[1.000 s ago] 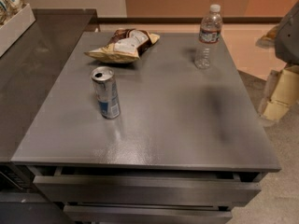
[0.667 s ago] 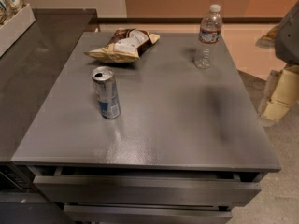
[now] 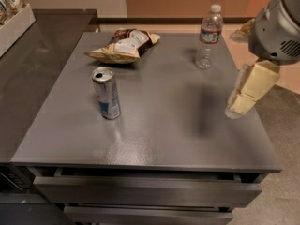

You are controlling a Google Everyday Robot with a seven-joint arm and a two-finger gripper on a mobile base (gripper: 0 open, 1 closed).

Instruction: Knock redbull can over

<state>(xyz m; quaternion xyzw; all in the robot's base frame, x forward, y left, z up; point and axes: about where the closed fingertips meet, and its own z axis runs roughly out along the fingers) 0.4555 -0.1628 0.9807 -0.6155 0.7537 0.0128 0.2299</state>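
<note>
Camera view, single frame.

- Worktop (image 3: 159, 135): grey, with drawer fronts (image 3: 140, 190) below its front edge.
- Redbull can (image 3: 106, 93): upright, in the left half and nearer the centre than the left edge, about midway front to back. The pull-tab top faces up. It stands free, with bare surface on all sides. Task not yet done.
- Chip bag (image 3: 124, 46): lying flat near the back-left corner, behind the can and apart from it.
- Water bottle (image 3: 208, 37): upright near the back-right corner, white cap on, well apart from the can.
- Gripper (image 3: 238, 106): at the right edge, hanging tip-down from the grey arm housing (image 3: 276, 27), above the surface and holding nothing. Wide or narrow: wide.

Judgement: the gripper sits high at the side, and must come down before a sideways sweep can meet the can's wall. The path leftward across the middle has no obstacles. The bottle stands behind that line, so it should stay out of the sweep.
</note>
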